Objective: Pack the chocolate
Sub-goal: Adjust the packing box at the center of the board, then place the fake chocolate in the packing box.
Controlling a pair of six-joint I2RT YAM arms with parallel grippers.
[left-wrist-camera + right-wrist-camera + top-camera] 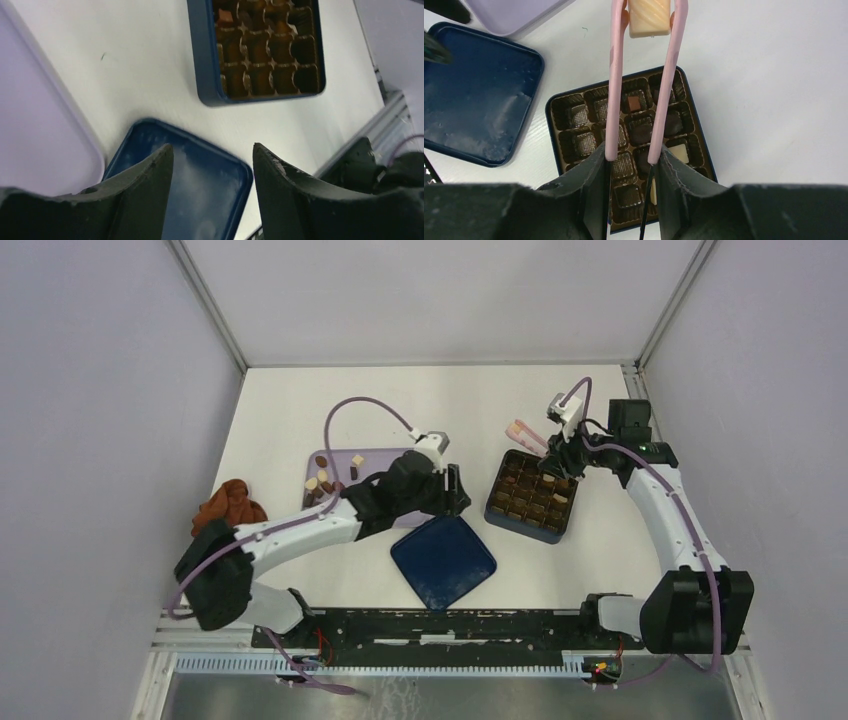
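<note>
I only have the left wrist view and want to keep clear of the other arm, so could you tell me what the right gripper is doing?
Observer: The right gripper is shut on pink tongs, and their tips pinch a cream chocolate.
Operator: Thank you. Is that piece over a cell?
Observer: No. In the right wrist view it shows past the far rim of the box.
Operator: Are there pieces on the tray?
Observer: Yes, several pieces lie on the left part of the tray.
</note>
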